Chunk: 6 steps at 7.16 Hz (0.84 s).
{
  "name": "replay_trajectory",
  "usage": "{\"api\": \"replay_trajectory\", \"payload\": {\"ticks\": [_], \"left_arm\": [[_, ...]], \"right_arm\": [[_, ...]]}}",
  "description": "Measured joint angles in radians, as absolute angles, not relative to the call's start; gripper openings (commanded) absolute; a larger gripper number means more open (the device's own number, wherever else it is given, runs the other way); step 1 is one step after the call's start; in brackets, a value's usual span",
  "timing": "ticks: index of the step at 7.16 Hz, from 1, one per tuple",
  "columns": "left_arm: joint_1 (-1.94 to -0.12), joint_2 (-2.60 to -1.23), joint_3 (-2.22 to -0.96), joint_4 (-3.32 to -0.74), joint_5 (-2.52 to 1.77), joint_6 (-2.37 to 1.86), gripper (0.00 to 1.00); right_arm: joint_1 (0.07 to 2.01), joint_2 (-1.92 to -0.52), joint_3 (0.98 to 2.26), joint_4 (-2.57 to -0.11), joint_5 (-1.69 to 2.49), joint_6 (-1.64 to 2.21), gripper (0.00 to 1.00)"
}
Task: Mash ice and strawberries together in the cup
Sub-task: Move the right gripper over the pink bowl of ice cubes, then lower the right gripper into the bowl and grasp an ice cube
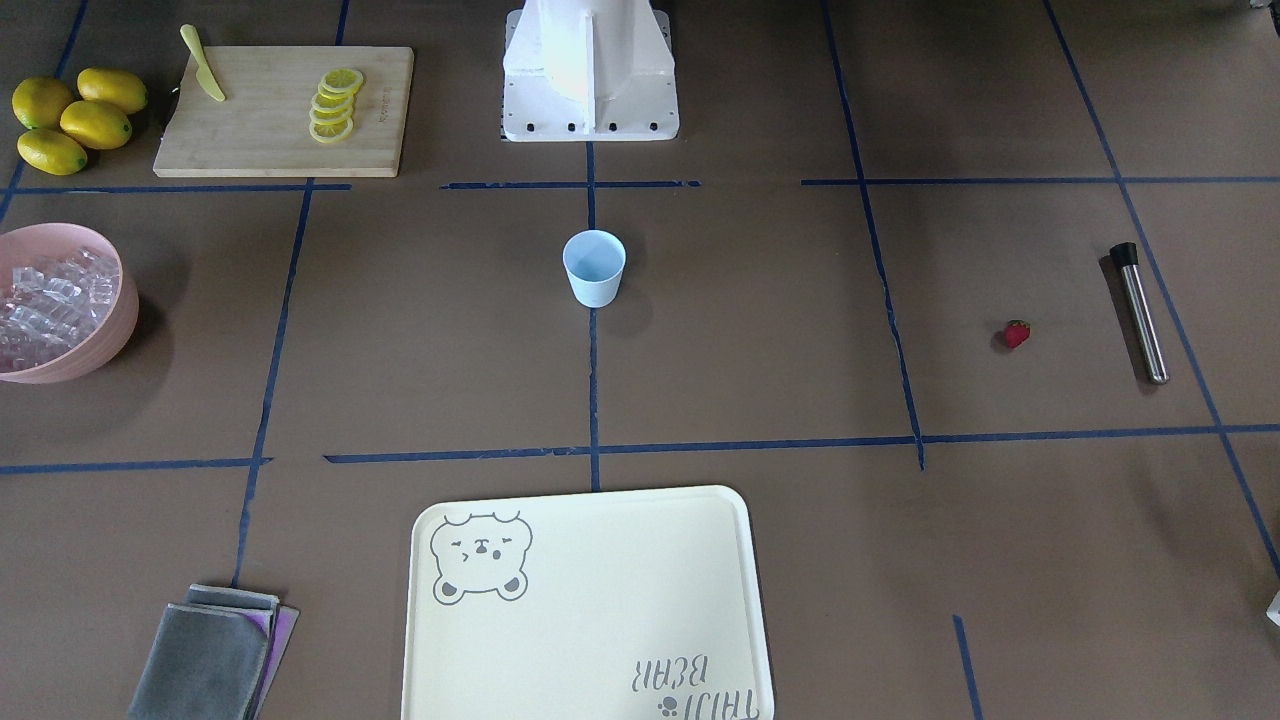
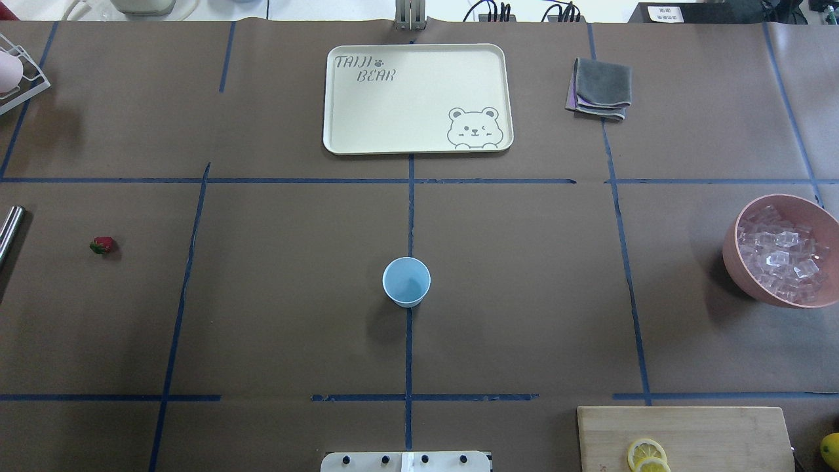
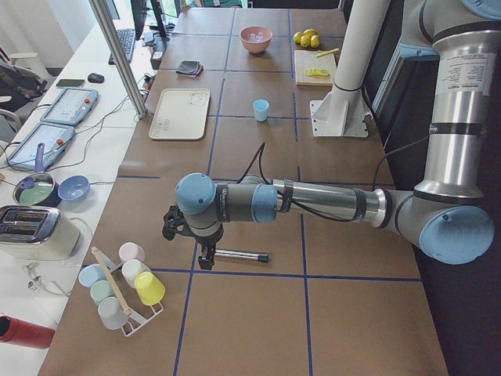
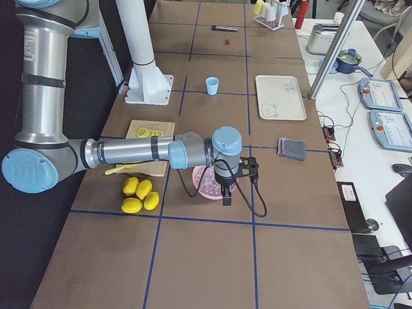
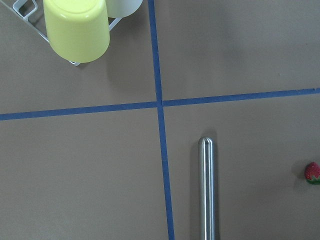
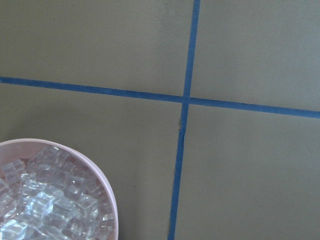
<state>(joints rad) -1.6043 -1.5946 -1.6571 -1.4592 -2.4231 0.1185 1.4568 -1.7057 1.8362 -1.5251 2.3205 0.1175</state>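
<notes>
The cup (image 1: 594,267) is one pale blue tumbler. It stands upright on the middle blue tape line, in front of the robot's white base (image 1: 590,70). One strawberry (image 1: 1016,333) lies on the brown table cover toward the robot's left. Just beyond it lies one steel muddler (image 1: 1140,312) with a black end. The ice (image 1: 45,305) is a heap of many clear cubes, all in one pink bowl (image 1: 110,340) on the robot's right.

Four whole lemons (image 1: 95,124) sit in a cluster beside one wooden cutting board (image 1: 260,130). On the board are one yellow-green knife (image 1: 203,65) and a row of lemon slices (image 1: 335,105), which overlap too much to count surely. On the operators' side are one cream tray (image 1: 600,600) with a bear print and one folded stack of grey and purple cloths (image 1: 210,655).

The left gripper (image 3: 205,258) hangs above the table at the muddler. Its wrist camera shows the muddler's rounded end below and the strawberry at the view's right edge. The right gripper (image 4: 226,196) hangs just beside the pink bowl. Its wrist camera catches the bowl's rim and ice in the lower left corner.

The cup is well apart from both grippers, roughly midway along the table between them. Each gripper shows only in a side view, so I cannot tell whether its fingers are spread or pressed together.
</notes>
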Motion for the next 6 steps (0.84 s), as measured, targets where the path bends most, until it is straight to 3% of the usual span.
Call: {"api": "replay_trajectory", "payload": {"ticks": [6], "left_arm": [[-1.612, -1.597, -1.667, -1.459, -2.422, 0.118, 1.0]], "right_arm": [[1.294, -1.751, 1.887, -1.526, 2.309, 0.119, 0.76]]}}
